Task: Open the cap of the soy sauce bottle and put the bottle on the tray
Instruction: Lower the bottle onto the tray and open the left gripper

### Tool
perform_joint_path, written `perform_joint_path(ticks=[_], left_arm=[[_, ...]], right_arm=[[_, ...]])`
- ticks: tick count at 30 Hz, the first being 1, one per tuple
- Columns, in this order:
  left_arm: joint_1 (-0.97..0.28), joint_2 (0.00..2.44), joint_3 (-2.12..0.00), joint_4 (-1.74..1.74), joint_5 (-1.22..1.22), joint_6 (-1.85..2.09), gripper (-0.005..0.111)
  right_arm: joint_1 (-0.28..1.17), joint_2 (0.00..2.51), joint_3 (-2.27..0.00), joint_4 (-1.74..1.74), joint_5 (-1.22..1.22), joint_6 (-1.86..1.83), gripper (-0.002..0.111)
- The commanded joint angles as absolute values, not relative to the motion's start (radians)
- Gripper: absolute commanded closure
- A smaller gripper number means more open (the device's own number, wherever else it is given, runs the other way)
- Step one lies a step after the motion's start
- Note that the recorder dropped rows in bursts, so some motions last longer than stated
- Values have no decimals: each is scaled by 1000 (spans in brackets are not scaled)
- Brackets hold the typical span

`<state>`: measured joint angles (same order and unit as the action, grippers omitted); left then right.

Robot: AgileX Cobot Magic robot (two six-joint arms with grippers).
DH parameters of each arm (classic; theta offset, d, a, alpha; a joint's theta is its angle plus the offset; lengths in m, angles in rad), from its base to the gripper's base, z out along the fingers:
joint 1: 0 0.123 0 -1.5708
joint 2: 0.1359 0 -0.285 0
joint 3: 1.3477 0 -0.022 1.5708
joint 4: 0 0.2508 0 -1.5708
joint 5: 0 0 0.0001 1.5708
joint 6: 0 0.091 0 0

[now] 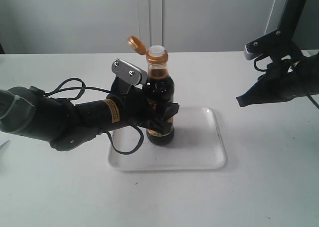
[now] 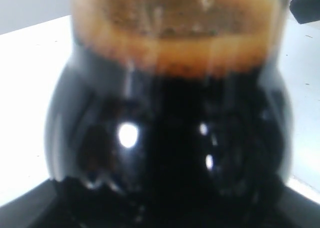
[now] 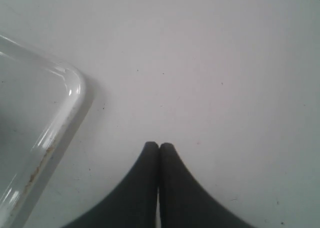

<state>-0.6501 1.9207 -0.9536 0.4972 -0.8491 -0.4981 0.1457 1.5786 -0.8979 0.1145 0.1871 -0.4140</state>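
Two tools in play, so I'll call it from the near edge of the bench point(image 1: 269, 187) outward. Nearest is the white tray point(image 1: 199, 159), lying flat with its long side toward me. Over its left half stands the soy sauce bottle point(image 1: 159, 90), upright, its base down at the tray floor, though I cannot tell whether glass meets plastic. The left tool point(image 1: 160, 116) is pinching the bottle around its labelled belly: one black finger point(image 1: 168, 112) crosses the front and the other's tip sticks out past the bottle's right side. My left wrist view is filled with dark liquid under a foamy brown band, all blurred, with the bottle right up against the lens. Up top, the golden-brown cap point(image 1: 135, 43) is flipped back on its hinge and leans off to the left, leaving the white spout point(image 1: 157, 51) bare. Further back on the right, well clear of the tray, the right tool point(image 1: 240, 101) hangs above the bench, its fingers point(image 3: 145, 188) pressed flat together.
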Motion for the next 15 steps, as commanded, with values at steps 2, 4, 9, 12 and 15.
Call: perform_joint_path(ticks=[2, 4, 9, 12, 15], left_arm=[[-652, 1909, -961, 487, -868, -490, 43], [-652, 1904, -961, 487, -875, -468, 19], [-652, 1860, -961, 487, -842, -468, 2], [-652, 1837, -961, 487, -800, -468, 2], [-652, 1820, -961, 487, -770, -468, 2]], right_arm=[[139, 1581, -895, 115, 177, -423, 108], [139, 1581, -895, 115, 177, -423, 108], [139, 1581, -895, 121, 177, -423, 108], [139, 1581, -895, 126, 177, -423, 108], [139, 1581, -895, 126, 177, -423, 108]])
